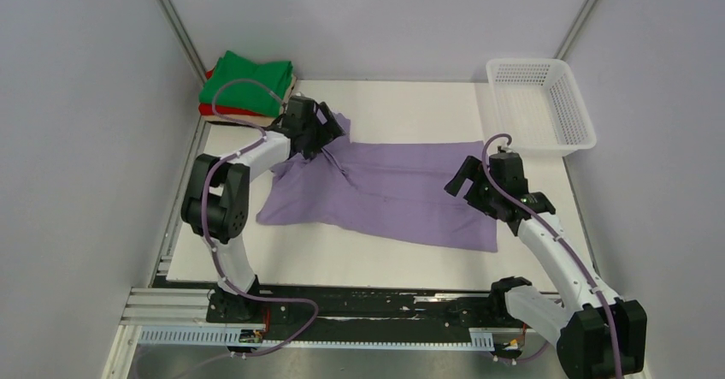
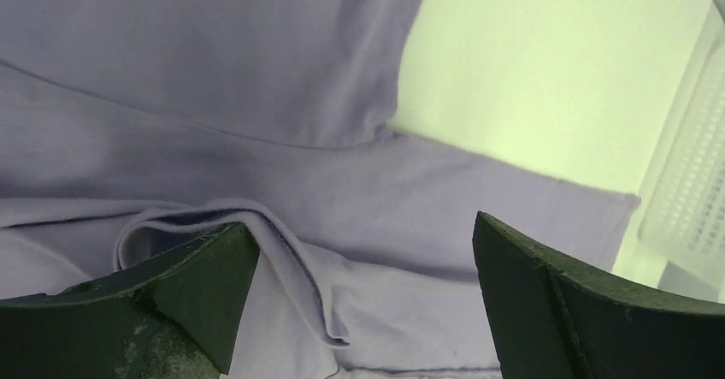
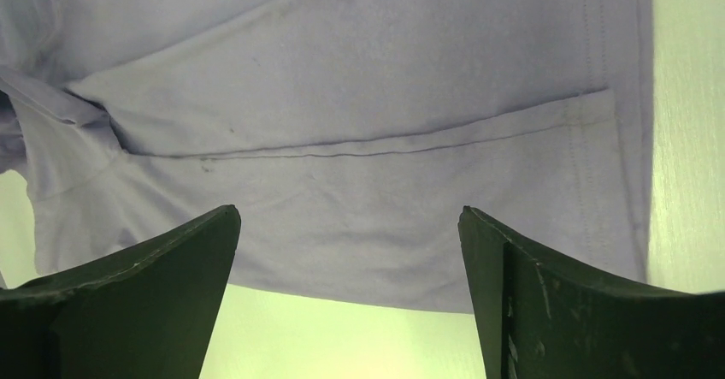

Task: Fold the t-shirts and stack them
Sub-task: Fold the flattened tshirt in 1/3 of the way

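We see a large lavender-purple cloth t-shirt (image 1: 385, 191) spread across the white table (image 1: 410, 105). The left gripper (image 2: 363, 225) is wide open at its rumpled left end, and the right gripper (image 3: 349, 212) is wide open over its right hem. A stack of folded green, red and beige t-shirts (image 1: 252, 84) sits at the far-left corner.

Lab test booth — bare grey walls (image 1: 77, 97), metal corner struts (image 1: 178, 24), white tabletop (image 1: 410, 101), aluminium mounting rail (image 1: 171, 306)
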You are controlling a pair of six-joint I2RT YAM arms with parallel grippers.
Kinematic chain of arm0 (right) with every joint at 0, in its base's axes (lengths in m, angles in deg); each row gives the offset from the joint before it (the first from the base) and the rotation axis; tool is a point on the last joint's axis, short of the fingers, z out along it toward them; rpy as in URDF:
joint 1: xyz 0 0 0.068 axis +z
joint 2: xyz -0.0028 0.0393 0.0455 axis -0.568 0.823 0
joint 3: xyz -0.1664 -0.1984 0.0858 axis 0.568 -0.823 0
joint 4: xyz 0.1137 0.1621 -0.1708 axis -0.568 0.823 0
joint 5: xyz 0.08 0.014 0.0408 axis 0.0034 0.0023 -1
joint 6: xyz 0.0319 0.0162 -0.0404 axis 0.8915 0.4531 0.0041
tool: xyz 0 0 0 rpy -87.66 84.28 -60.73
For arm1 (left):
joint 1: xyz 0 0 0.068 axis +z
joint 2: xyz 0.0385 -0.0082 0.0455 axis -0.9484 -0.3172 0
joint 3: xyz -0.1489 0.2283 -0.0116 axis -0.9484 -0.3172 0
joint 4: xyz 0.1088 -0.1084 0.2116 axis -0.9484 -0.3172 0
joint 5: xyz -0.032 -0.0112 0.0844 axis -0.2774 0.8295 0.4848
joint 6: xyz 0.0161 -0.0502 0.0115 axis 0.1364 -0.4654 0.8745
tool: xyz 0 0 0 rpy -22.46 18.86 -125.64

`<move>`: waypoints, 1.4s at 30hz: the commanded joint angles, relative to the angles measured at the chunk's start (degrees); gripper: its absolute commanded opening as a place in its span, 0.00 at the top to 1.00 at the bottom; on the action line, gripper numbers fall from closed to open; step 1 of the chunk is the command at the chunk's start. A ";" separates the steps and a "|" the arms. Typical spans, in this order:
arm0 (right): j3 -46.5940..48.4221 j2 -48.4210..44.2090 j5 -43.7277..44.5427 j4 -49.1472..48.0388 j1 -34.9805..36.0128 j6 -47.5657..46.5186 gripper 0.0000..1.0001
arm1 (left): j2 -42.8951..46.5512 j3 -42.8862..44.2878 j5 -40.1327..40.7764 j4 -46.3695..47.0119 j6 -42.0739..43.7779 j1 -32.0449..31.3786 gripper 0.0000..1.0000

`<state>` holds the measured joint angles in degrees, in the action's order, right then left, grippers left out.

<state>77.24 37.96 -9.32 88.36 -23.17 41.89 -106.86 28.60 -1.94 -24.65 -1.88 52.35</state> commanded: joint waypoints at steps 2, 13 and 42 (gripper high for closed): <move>1.57 0.06 -0.72 -2.59 -0.28 -3.20 0.00 | -1.44 9.99 10.42 -11.31 5.48 0.73 0.00; 3.03 5.92 -5.80 -3.54 -0.26 -5.73 0.00 | -10.49 22.59 3.69 -17.39 22.03 0.87 0.00; -7.49 16.67 -2.89 -4.94 -0.86 6.40 0.00 | 14.42 -23.07 -6.53 -10.73 14.18 -0.39 0.00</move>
<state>74.27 56.49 -13.71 81.89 -23.34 44.20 -94.24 9.36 -7.07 -29.27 12.70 52.24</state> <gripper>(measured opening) 0.998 0.997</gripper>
